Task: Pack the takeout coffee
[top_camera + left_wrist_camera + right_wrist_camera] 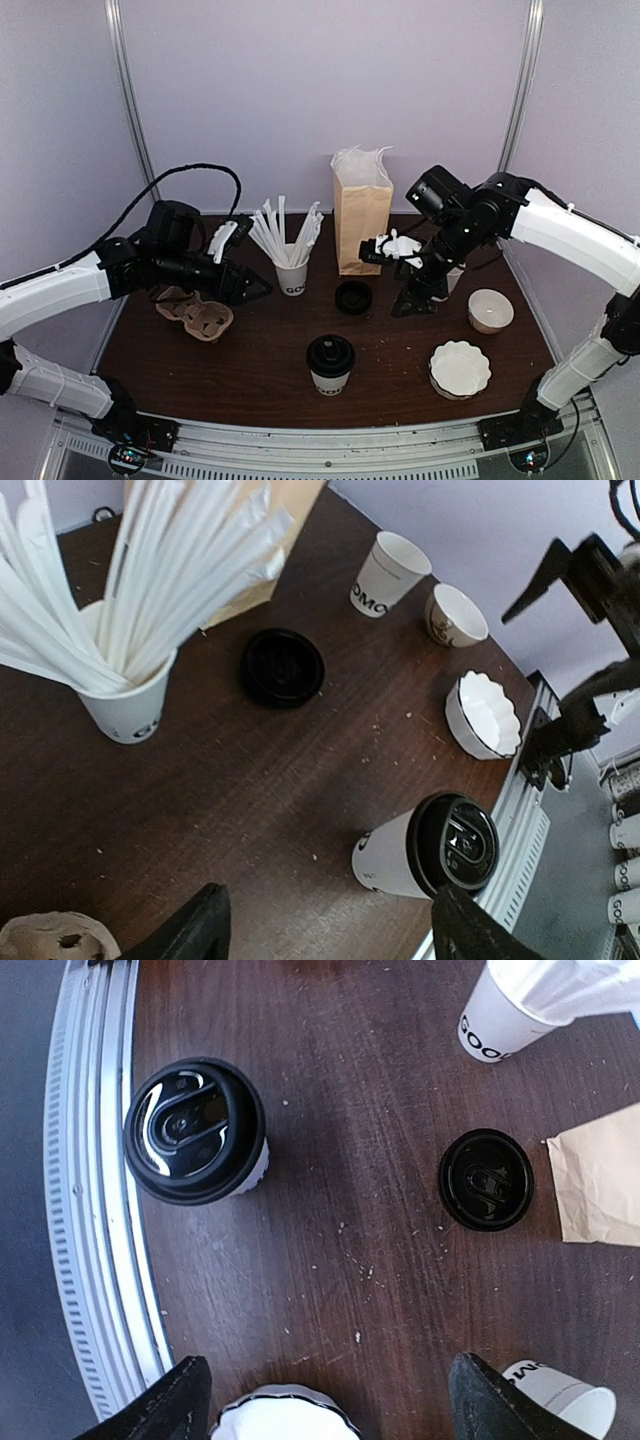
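The takeout coffee, a white cup with a black lid, stands upright near the table's front middle. It also shows in the left wrist view and the right wrist view. My left gripper is open and empty, hovering left of the straw cup and well behind the coffee. My right gripper is open and empty, hovering right of a loose black lid, apart from the coffee. A brown paper bag stands open at the back middle.
A white cup with straws stands left of the bag. A cardboard cup carrier lies at the left. An unlidded white cup, a small white cup and a fluted white stack are at the right.
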Motion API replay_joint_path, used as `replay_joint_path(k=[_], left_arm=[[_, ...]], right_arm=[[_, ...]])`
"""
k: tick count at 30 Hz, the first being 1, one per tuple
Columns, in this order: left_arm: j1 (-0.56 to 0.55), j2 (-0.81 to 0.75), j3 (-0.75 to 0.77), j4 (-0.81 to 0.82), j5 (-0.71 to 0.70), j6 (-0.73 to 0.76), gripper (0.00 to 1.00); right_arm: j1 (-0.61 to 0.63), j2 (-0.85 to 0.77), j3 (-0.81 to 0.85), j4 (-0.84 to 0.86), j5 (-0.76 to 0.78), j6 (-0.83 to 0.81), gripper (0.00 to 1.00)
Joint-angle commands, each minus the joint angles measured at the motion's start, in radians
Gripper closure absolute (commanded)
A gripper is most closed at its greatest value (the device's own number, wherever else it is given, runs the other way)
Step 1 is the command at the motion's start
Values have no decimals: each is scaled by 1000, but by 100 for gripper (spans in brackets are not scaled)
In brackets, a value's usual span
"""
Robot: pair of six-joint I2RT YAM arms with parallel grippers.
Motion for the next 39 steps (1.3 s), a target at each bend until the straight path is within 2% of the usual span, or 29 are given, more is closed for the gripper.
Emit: replay_joint_path(k=[1,8,15,25,30,39], left_arm=[[-57,36,12,-26,56,-20,27],[-129,108,33,-12,29,-37,26],[-183,166,13,39,38,-73,25],[-228,233,26,69,64,-100,25],[-252,249,35,94,60,-116,25],[-256,302,52,115,48,-121,26]], right_arm=[[-81,-71,-95,190,-176,155,17],[-141,-78,-254,316,-355,278,22],[-145,-23,-340,371,-423,293,28],[-132,131,-312,377,-597,317,33],[-102,185,-283,344,-642,295,38],[-75,226,-255,327,-684,294,40]])
